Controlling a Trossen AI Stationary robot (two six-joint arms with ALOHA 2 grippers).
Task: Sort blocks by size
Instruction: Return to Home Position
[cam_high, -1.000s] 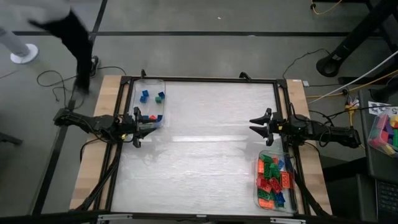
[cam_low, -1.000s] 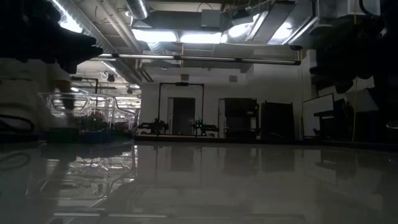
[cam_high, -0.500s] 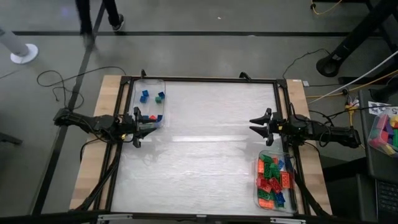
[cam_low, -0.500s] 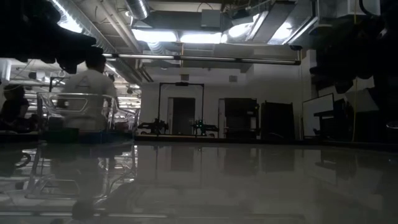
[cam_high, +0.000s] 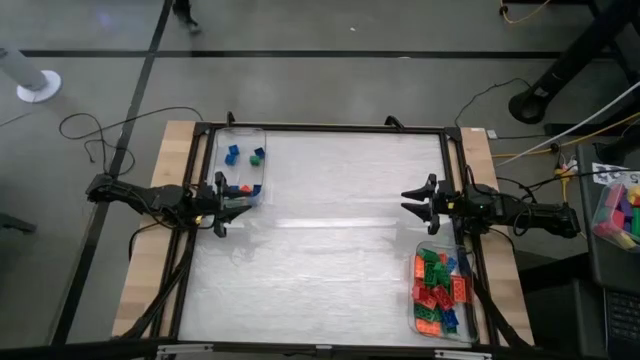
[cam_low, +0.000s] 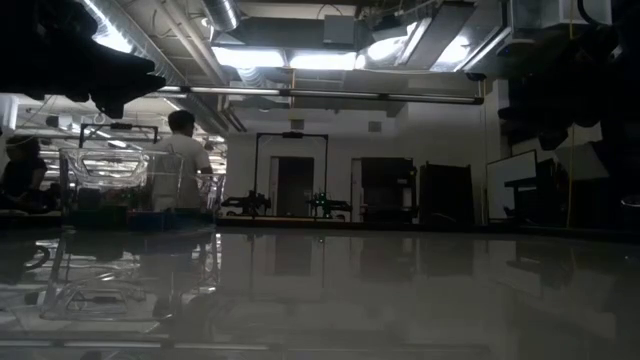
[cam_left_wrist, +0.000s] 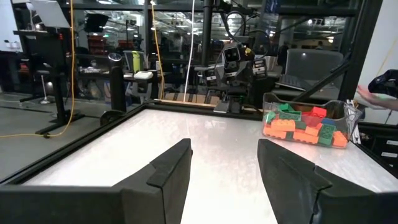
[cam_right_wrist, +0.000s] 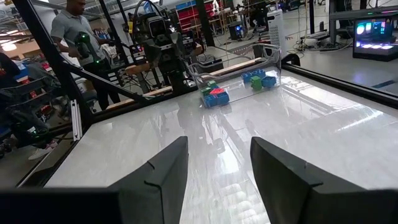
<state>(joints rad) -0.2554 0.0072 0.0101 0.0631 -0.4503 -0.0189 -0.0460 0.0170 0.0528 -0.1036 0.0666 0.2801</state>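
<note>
A clear bin (cam_high: 442, 292) at the table's near right holds several longer red, orange and green blocks (cam_left_wrist: 298, 126). A second clear bin (cam_high: 240, 165) at the far left holds several small square blue, green and red blocks (cam_right_wrist: 214, 97). My left gripper (cam_high: 232, 205) stands open at the table's left edge, beside that bin, pointing level across the table. My right gripper (cam_high: 413, 203) stands open at the right edge, just beyond the bin of longer blocks. Neither has anything between its fingers.
The white table top (cam_high: 330, 230) lies bare between the two grippers inside a black frame. A box of coloured blocks (cam_high: 620, 212) stands off the table's right side. A person (cam_low: 182, 165) stands in the room beyond the table.
Both arms have kept still. A person beyond the table's far left corner has walked away, almost out of the high view.
</note>
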